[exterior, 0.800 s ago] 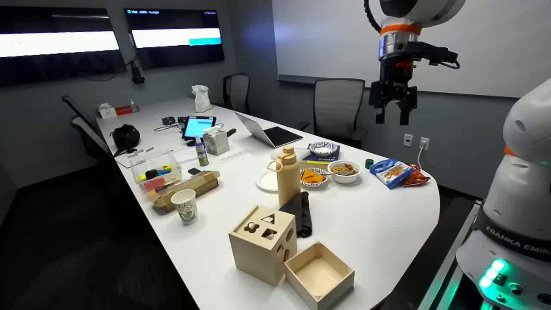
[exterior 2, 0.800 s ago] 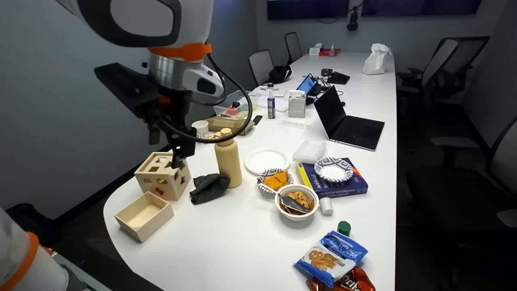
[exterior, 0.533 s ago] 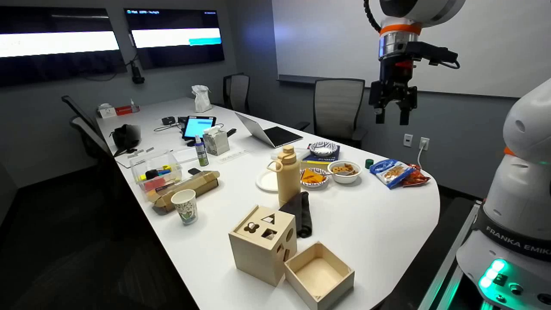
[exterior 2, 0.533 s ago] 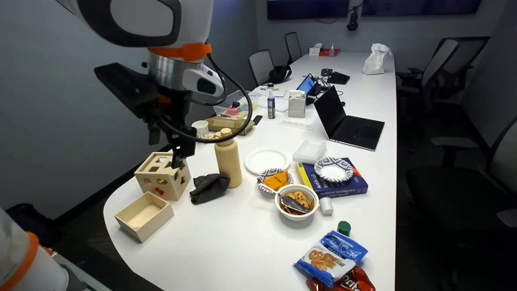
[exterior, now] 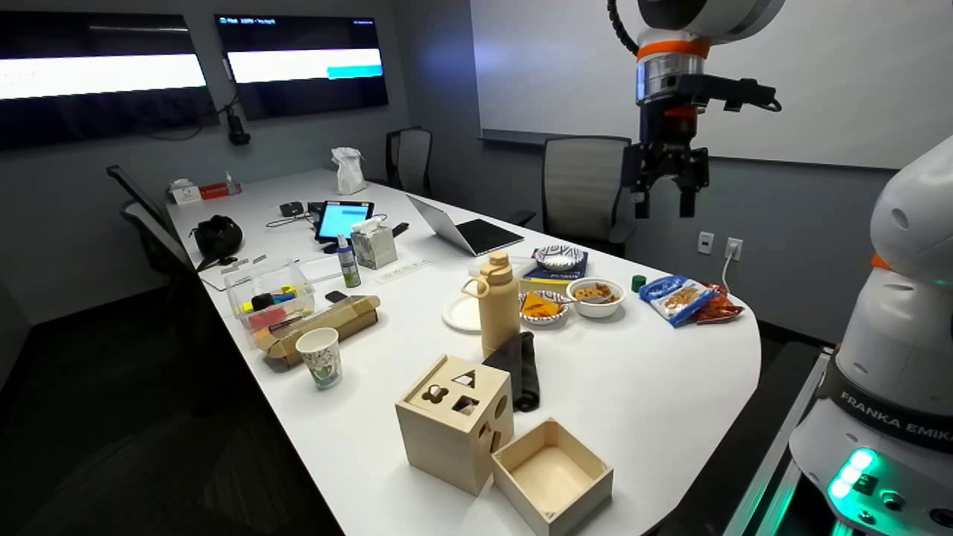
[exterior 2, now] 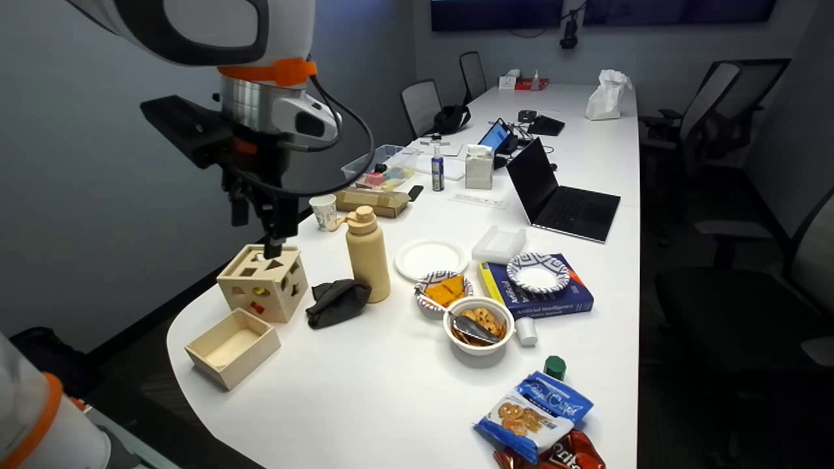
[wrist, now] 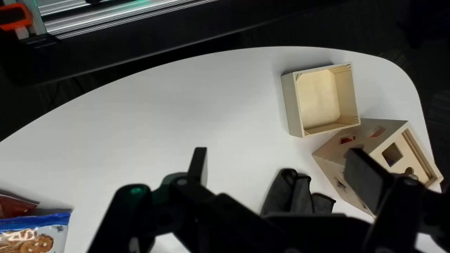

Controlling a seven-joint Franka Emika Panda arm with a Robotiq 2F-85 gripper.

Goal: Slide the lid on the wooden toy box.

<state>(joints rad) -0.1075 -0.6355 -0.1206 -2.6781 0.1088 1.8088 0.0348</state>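
Observation:
The wooden toy box (exterior: 439, 447) is a pale cube near the table's end; it also shows in an exterior view (exterior 2: 273, 301) and the wrist view (wrist: 365, 130). The lid (exterior: 444, 409), a pale panel with dark shape holes, lies in the box's top, also in an exterior view (exterior 2: 262, 268) and the wrist view (wrist: 409, 159). I cannot tell whether it is slid fully in. My gripper (exterior: 665, 207) is open and empty, high above the table and apart from the box; its fingers are wide apart in the wrist view (wrist: 277, 154). One finger partly hides the box there.
A low open wooden box (exterior: 584, 506) stands against the toy box. A dark cloth (wrist: 290, 196) and a tan bottle (exterior: 497, 313) stand close behind. A paper cup (exterior: 320, 357), snack bowl (exterior 2: 479, 348) and blue snack bag (exterior 2: 534, 413) are farther off.
My gripper has moved a little to the left in both exterior views, and slightly up in one of them. It stays open. The box, lid and other things have not moved.

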